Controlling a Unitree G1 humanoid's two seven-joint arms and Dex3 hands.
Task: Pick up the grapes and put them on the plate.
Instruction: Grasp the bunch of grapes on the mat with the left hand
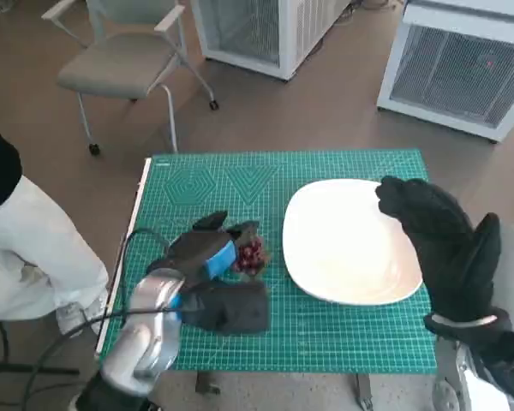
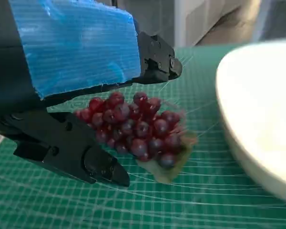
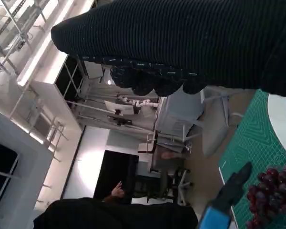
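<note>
We count one bunch of dark red grapes [image 2: 138, 131], lying on the green cutting mat [image 1: 240, 184] just left of one white plate [image 1: 347, 244]. Our left hand [image 1: 207, 254] is at the bunch, its black fingers [image 2: 86, 160] set on either side of the grapes; we cannot tell whether they grip it. Our right hand [image 1: 441, 244] hovers over the plate's right edge with its gloved fingers together and thumb apart, holding nothing. The mat covers the desk. On the brown floor beyond it we see one grey chair [image 1: 124, 60] and two white grilled units [image 1: 463, 64]. A person in white trousers [image 1: 34, 248] sits to the left.
</note>
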